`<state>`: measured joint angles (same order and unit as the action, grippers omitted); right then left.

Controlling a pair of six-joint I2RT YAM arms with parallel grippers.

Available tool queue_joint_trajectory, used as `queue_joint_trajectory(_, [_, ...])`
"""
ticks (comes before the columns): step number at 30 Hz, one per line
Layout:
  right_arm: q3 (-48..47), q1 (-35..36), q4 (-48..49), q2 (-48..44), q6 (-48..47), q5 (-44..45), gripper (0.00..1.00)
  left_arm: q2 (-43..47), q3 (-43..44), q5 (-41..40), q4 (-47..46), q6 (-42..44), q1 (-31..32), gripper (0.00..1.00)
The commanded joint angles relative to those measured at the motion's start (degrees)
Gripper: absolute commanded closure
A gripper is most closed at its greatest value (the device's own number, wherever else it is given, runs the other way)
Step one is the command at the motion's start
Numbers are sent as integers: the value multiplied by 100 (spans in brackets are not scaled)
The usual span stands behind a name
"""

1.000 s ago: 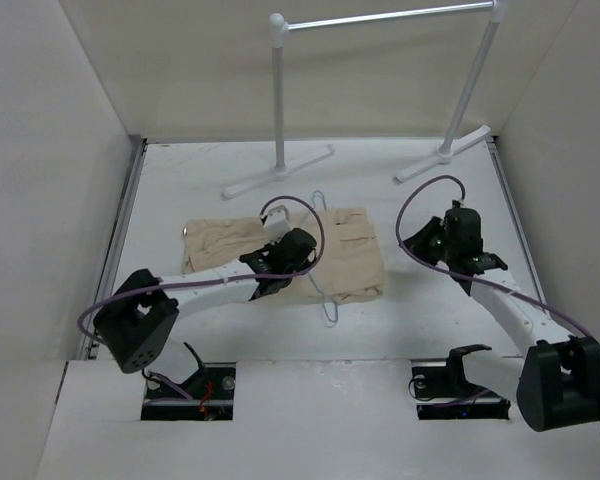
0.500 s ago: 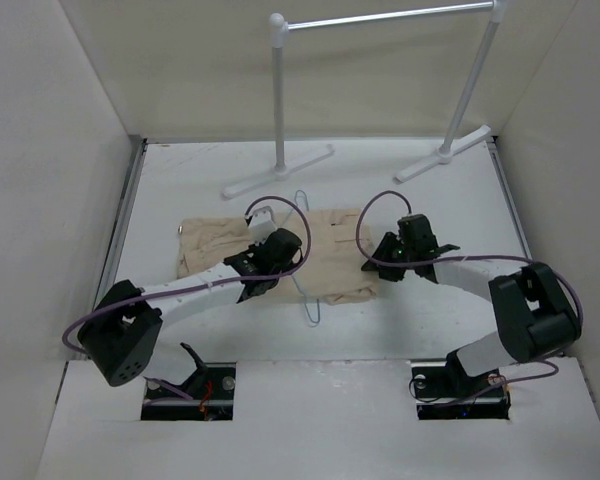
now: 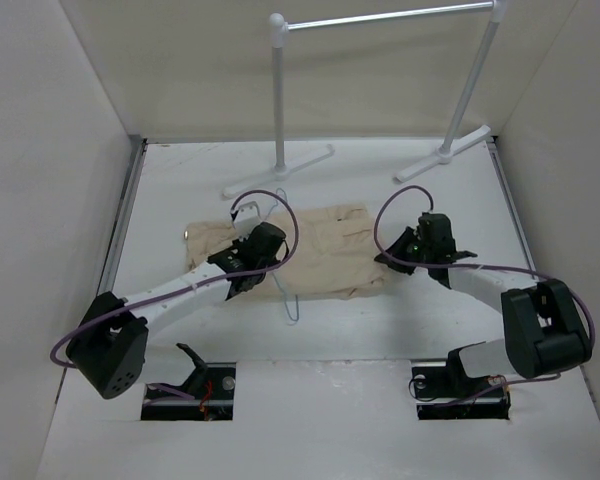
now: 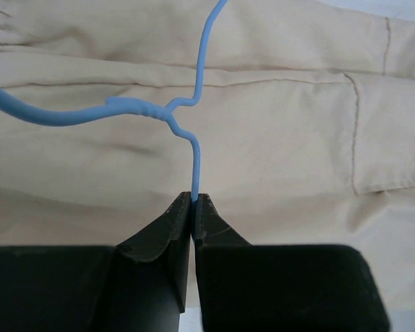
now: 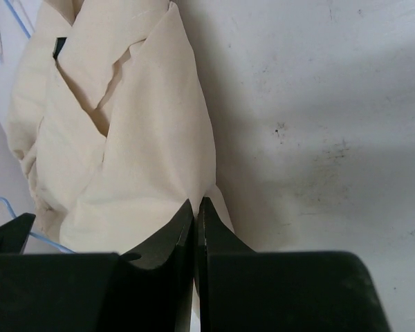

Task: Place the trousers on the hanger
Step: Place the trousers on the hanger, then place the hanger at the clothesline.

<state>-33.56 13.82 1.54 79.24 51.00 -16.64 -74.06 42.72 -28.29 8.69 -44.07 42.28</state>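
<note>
One pair of beige cargo trousers [image 3: 325, 240] lies folded and flat about the middle of the bench [image 3: 430, 320], its long side running parallel to the far edge. A side pocket seam shows in the left wrist view. Above the trousers' middle the left gripper holds the thin pale blue wire hanger [image 4: 196, 162]. It runs from the cloth's far edge down over its near edge, with one corner over bare bench toward the near edge.

The left arm reaches low and long from the near left corner, slanting toward the middle. The left gripper [image 4: 194, 200] has its jaws pressed together on a straight run of the hanger wire, just short of the twisted neck. The cloth lies directly beneath.

The right arm bends out from the near right corner and folds back inward, so its wrist is low at the trousers' right end. The right gripper [image 5: 196, 204] has its jaws drawn tight, and a peaked fold of the trousers' right edge tapers into the tips. Bare bench lies to its right.

Purple cables [image 3: 270, 200] loop above both wrists. A white-posted clothes rack [image 3: 279, 100] stands along the far edge, well apart from the trousers, its feet splayed on the bench.
</note>
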Motion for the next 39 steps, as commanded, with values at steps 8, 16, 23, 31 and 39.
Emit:
queue_joint_trajectory(8, [139, 107, -13, 65, -56, 117, 71, 24, 737, -229, 221, 479, 109, 100])
queue_joint_trajectory(16, [-579, 247, -1645, -1663, -643, 819, 27, 173, 2229, -475, 1098, 759, 486, 100])
queue_joint_trajectory(23, [-2064, 1248, -2009, -2791, -1364, 172, 27, -169, 4399, -449, 2004, 1181, 917, 100])
queue_joint_trajectory(31, [-3094, 2260, -594, -2081, -1374, -621, 26, -662, 5765, -291, 2058, 1384, 1128, 100])
queue_joint_trajectory(39, [-3210, 2287, 144, -1175, -1181, -989, 34, -794, 5739, -291, 1531, 1375, 1269, 100])
